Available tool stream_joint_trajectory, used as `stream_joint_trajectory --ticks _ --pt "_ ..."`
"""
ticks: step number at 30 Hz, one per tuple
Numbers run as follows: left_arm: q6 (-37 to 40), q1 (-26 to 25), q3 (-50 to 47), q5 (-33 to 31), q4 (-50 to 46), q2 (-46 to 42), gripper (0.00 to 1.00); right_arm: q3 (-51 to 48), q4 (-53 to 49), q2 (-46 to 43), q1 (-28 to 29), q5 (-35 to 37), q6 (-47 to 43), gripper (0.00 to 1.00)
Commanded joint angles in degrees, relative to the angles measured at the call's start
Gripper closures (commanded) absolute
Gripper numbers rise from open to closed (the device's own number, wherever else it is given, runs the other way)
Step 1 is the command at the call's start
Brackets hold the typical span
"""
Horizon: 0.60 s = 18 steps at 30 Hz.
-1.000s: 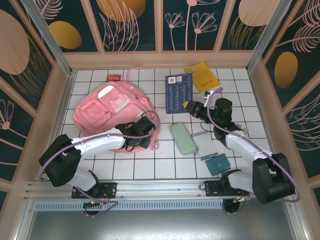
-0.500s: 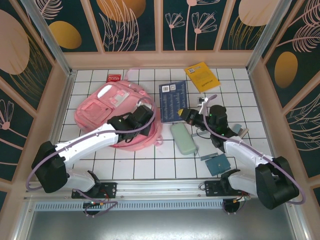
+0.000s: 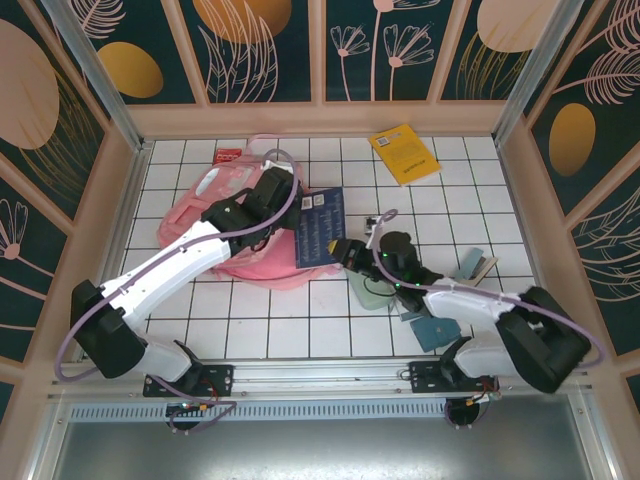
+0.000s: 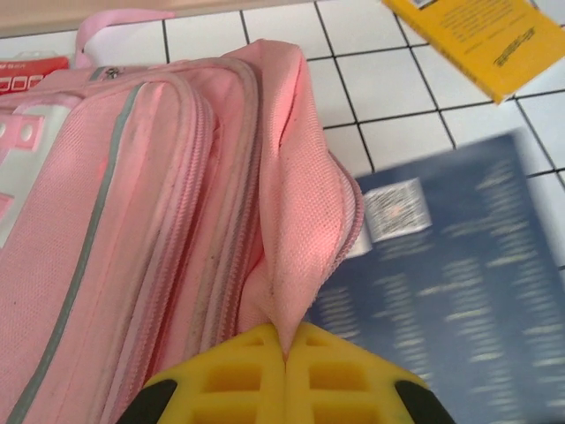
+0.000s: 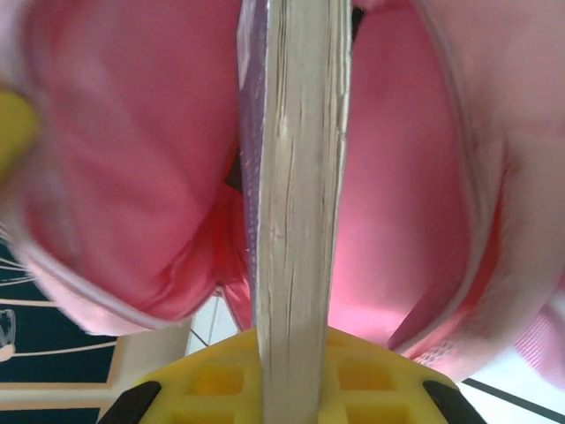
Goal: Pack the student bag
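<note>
Two pincers clamped: left pincer (image 4: 284,352) pinches the pink bag (image 4: 132,230) at its opening rim, just ahead; right pincer (image 5: 296,364) grips a book (image 5: 296,177) edge-on, bag mouth directly ahead.

The whole tiled worktop (image 3: 330,330) is seen from high above and behind the arm bases (image 3: 190,378), looking down and forward toward the patterned back wall (image 3: 320,50). The left wrist view is taken close over the left pincer (image 4: 284,349), facing the pink fabric of the student bag (image 4: 132,221) and a dark blue book (image 4: 459,291). The right wrist view is taken closer still, along the right pincer (image 5: 291,353), into the bag's opening. Bag and book are shared by all three views.
</note>
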Motion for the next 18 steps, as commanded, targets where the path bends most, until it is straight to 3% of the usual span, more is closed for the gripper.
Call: stream_joint_trajectory --ticks 1,7,18 --pt "-0.5 -0.1 4.6 0.2 4.8 1.0 1.00 6.0 10.4 6.9 2.3 4.8 4.6 1.00" --pt "-0.1 0.1 6.2 1.1 5.4 1.4 1.00 17.6 13.3 20.4 6.6 7.9 6.8 1.00" --pt "-0.3 0.2 5.9 2.9 6.8 0.8 1.00 31.9 22.4 40.5 8.6 12.8 16.3 1.00"
